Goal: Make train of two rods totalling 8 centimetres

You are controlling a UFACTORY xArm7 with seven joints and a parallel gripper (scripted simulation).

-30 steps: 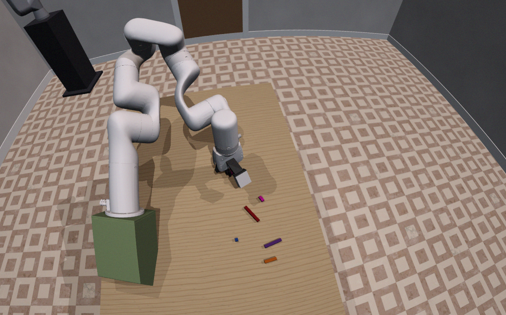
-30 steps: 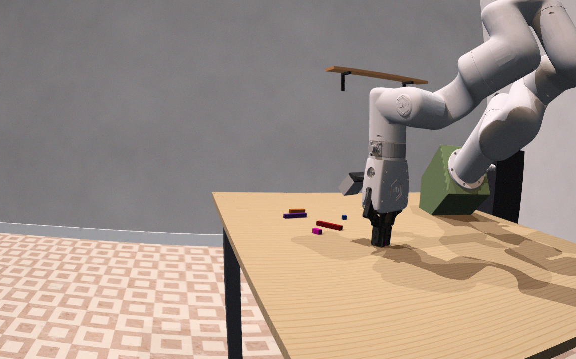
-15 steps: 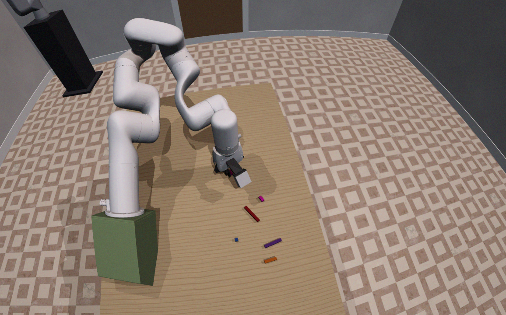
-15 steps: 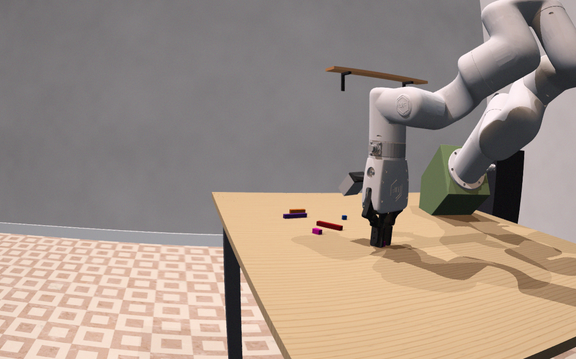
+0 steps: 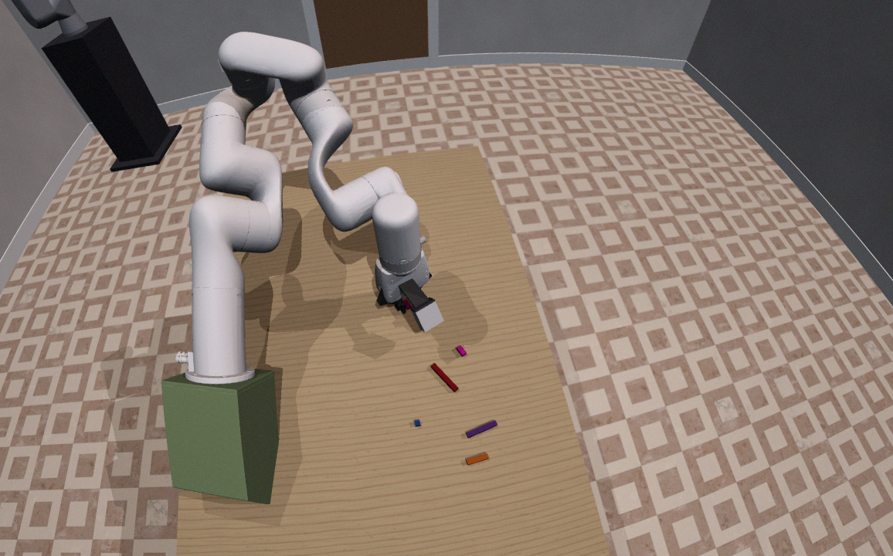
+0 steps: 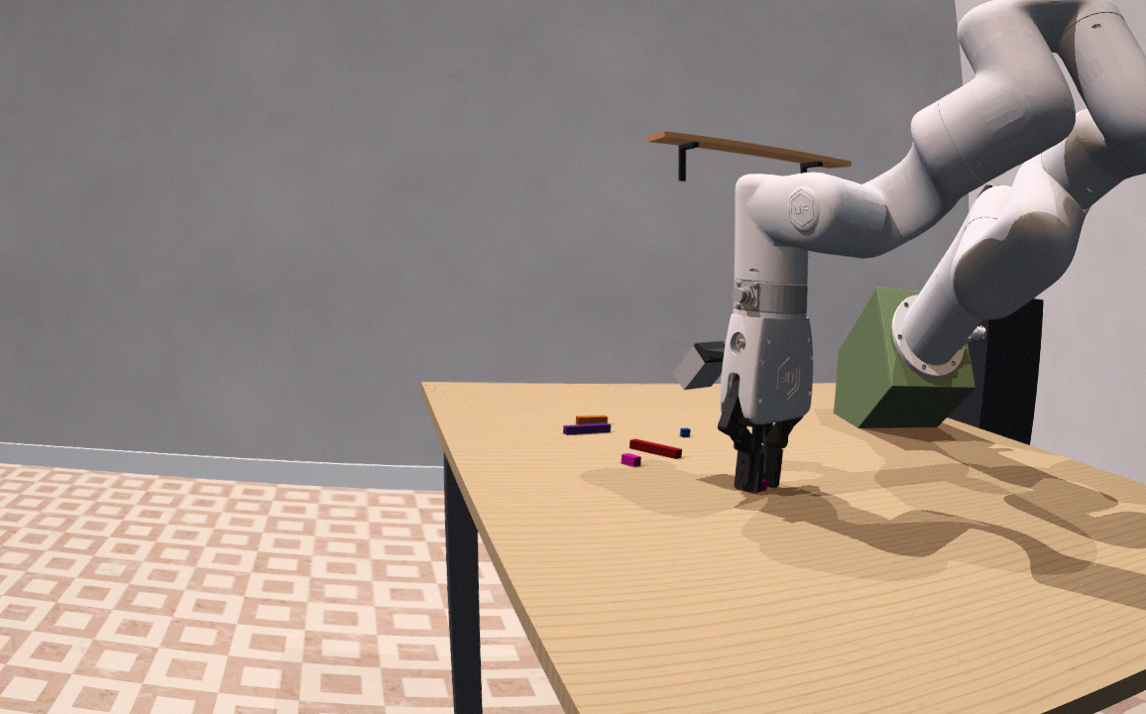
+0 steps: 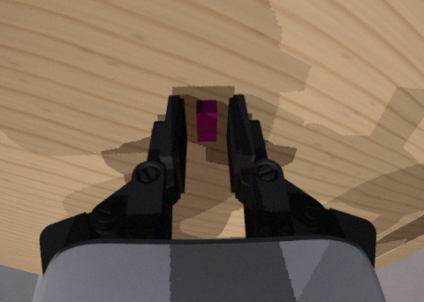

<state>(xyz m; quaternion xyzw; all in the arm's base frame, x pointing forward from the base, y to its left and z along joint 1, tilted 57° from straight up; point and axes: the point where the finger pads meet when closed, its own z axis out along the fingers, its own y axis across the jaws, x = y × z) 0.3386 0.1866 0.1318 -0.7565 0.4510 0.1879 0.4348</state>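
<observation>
- Down on the table (image 6: 826, 603), the claw (image 7: 207, 122) stands spread, gaps showing either side of a magenta rod (image 7: 207, 121) between its fingers.
- Nearby lie another magenta rod (image 5: 460, 350), red rod (image 5: 444, 377), blue rod (image 5: 417, 422), purple rod (image 5: 480, 428), orange rod (image 5: 477, 457).

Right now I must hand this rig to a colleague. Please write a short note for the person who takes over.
Claw: open, low at the table, one finger on each side of a magenta rod with a gap at both sides.
Other rods, all apart from one another: second magenta rod, red rod, blue rod, purple rod, orange rod.
Done: no train yet; no two rods touch.
Left: lift the claw away, probably bring the purple rod end to end with this magenta one, then let go.
</observation>
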